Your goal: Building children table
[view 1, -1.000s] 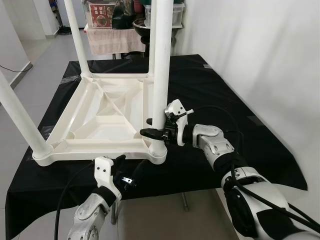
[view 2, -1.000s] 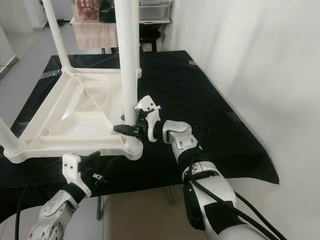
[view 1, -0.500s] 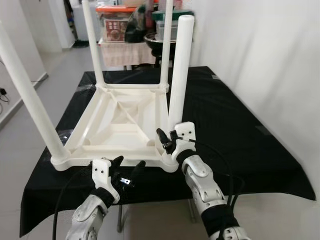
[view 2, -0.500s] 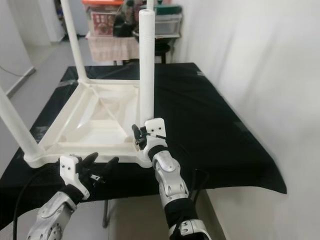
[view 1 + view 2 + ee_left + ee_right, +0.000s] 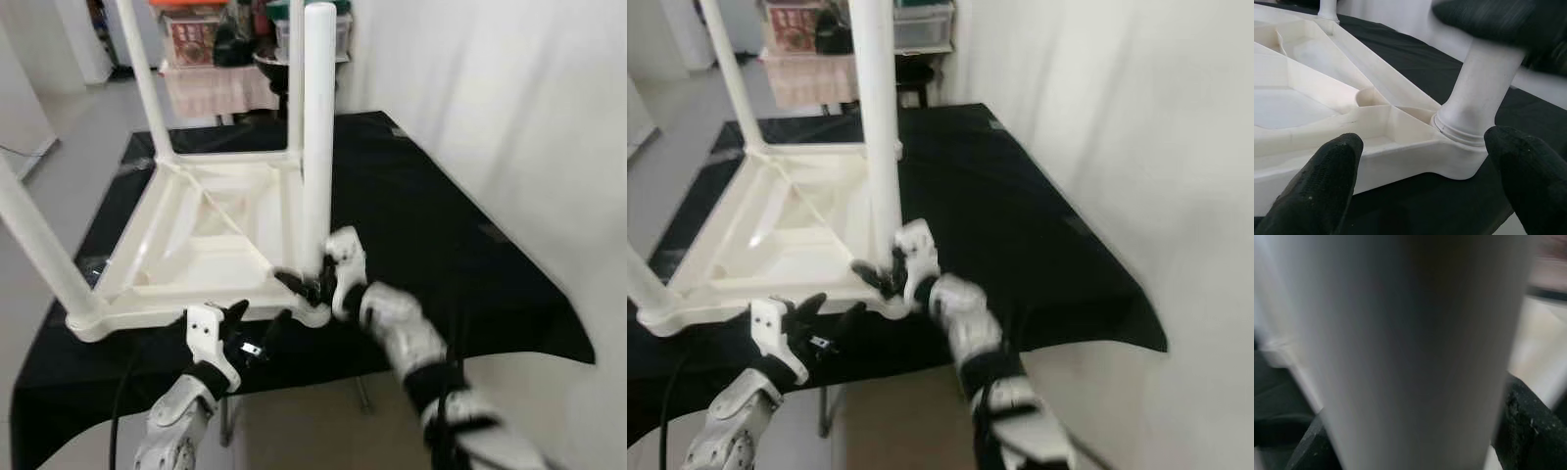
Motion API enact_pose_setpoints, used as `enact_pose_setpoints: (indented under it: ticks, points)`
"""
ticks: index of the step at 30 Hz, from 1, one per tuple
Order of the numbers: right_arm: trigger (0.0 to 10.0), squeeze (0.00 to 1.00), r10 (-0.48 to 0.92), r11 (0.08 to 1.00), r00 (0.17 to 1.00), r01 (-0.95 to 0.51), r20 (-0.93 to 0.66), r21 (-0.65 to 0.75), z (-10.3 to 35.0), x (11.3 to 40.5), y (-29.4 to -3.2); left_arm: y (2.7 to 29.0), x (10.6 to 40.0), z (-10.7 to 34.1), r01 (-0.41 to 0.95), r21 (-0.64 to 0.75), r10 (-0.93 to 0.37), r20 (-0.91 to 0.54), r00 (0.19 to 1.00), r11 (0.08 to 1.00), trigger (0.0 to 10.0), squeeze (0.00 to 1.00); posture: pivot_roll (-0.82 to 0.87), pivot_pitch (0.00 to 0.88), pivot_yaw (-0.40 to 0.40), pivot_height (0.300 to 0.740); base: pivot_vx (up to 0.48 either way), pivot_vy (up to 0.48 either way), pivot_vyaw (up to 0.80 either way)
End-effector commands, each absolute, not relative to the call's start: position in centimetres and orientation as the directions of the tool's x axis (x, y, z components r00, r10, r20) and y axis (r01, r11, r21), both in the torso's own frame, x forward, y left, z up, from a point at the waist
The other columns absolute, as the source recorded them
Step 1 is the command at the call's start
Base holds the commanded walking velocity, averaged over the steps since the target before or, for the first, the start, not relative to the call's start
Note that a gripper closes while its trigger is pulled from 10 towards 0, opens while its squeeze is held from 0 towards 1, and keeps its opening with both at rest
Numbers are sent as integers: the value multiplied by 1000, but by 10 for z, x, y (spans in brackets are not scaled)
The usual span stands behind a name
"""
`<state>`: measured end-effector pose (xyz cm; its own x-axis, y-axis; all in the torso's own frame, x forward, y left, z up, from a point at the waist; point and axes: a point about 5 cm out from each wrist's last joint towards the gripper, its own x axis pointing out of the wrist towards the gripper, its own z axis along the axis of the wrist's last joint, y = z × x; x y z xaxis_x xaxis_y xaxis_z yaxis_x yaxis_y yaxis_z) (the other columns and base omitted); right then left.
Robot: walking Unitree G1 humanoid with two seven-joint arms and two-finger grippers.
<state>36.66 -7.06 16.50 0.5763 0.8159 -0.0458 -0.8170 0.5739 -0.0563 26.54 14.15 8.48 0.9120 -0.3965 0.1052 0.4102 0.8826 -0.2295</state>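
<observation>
Left eye view: upside-down white table top point(image 5: 196, 235) sits on the black-covered table point(image 5: 421, 215), four legs look seated, so we judge assembly near done. Right gripper point(image 5: 306, 285) has its fingers around the near-corner leg point(image 5: 318, 137) at its base. Left gripper point(image 5: 253, 333) hangs spread wide, just short of that corner socket point(image 5: 1462, 142).

white table point(image 5: 201, 230) upside down, legs point(image 5: 317, 137) upright
</observation>
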Motion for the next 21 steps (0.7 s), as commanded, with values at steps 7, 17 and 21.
enact_pose_setpoints:
  ticks: [7,17,21]
  points:
    - [10000,0,950,253,259,-966,-177,-53,170,365,-72,139,267,83,405,-229,-392,100,914,885,10000,0,18,0,-50,740,0,0,0]
    - [0,0,917,382,383,-924,-112,-37,166,370,-84,139,265,82,405,-232,-393,97,914,884,10000,0,20,0,-41,740,0,0,0]
    - [0,0,855,510,508,-860,-104,-12,151,368,-94,141,263,82,406,-232,-395,95,914,884,10000,0,7,0,-29,740,0,0,0]
